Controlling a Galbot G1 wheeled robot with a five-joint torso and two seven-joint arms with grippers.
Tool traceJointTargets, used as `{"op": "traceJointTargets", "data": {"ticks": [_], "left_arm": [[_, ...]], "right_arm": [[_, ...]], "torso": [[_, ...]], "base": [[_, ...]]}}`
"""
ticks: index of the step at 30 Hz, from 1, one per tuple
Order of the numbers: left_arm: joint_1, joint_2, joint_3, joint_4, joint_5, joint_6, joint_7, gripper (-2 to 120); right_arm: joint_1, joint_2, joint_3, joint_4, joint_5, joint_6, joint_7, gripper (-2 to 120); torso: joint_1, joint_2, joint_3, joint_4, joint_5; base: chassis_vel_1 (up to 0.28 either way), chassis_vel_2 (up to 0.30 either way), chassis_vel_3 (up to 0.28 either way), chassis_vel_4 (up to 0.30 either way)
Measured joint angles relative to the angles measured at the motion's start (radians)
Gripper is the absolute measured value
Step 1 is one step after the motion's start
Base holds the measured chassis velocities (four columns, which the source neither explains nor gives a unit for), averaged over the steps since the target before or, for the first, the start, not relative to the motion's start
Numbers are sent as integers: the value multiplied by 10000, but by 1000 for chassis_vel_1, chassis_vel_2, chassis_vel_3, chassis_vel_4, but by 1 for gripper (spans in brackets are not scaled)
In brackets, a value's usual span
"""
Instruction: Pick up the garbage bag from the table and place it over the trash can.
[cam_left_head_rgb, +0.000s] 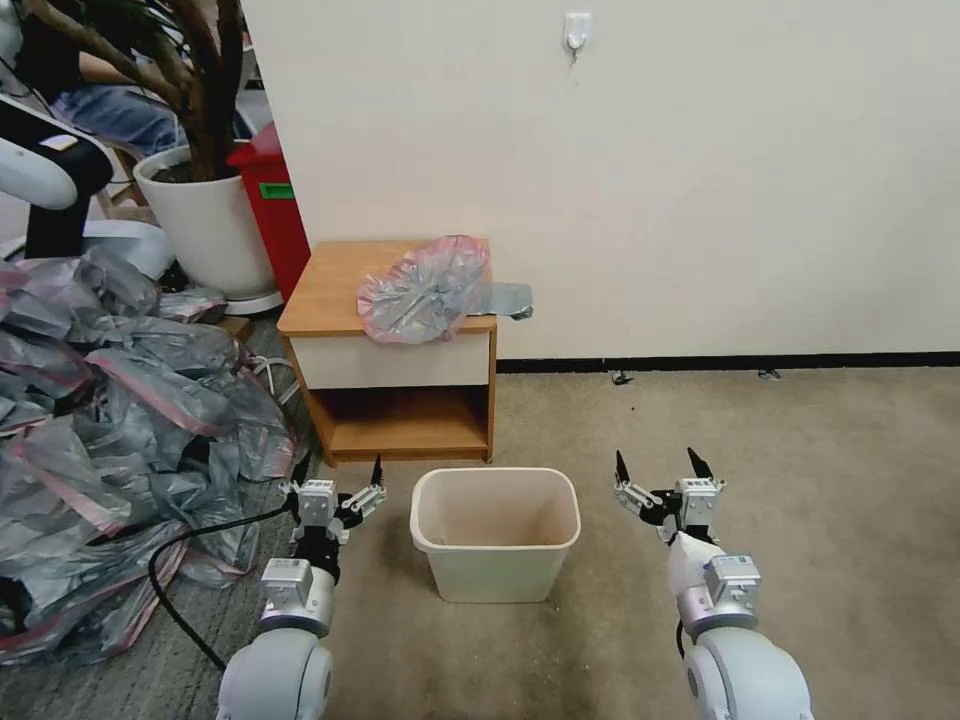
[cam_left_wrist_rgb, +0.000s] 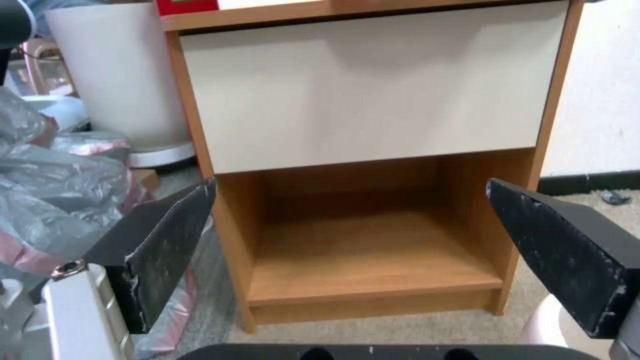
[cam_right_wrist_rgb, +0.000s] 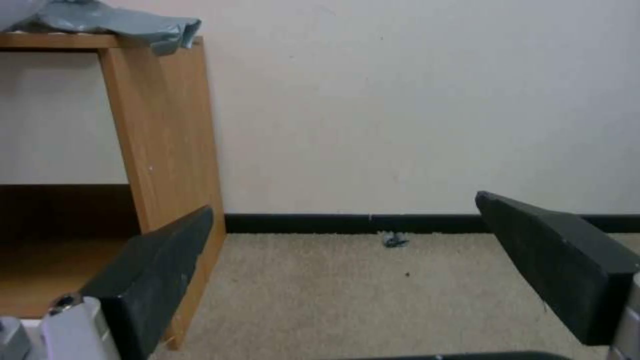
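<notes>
left gripper (cam_left_head_rgb: 338, 477) open, left of trash can (cam_left_head_rgb: 495, 533) | right gripper (cam_left_head_rgb: 657, 470) open, right of it | garbage bag (cam_left_head_rgb: 425, 290) on table (cam_left_head_rgb: 325, 285) beyond both

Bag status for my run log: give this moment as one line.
bag: on table, untouched | bin: on floor, unlined | left hand: open, low beside bin | right hand: open, low beside bin

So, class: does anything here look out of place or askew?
Yes. The garbage bag lies crumpled on the table, one end hanging past its right edge. A heap of bags sprawls over the floor. The trash can stands upright, unlined.
</notes>
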Motion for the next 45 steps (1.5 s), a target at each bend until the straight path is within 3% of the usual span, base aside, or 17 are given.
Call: {"op": "traceJointTargets", "data": {"ticks": [34, 39, 43, 45], "left_arm": [[35, 7, 0, -102, -51, 70, -4, 100], [524, 120, -28, -1224, -765, 989, -326, 100], [1192, 275, -67, -2771, -1767, 2282, -808, 100], [1397, 426, -102, -3029, -2076, 2250, -935, 100]], "right_arm": [[-17, 15, 2, 79, -4, -78, 0, 100], [-311, 291, 96, 1116, -81, -1158, -184, 100], [-704, 664, 221, 2502, -190, -2609, -442, 100], [-819, 774, 259, 2898, -222, -3022, -514, 100]], "torso": [[0, 0, 0, 0, 0], [0, 0, 0, 0, -1], [0, 0, 0, 0, -1], [0, 0, -2, 1, 0]], "base": [[0, 0, 0, 0], [0, 0, 0, 0], [0, 0, 0, 0], [0, 0, 0, 0]]}}
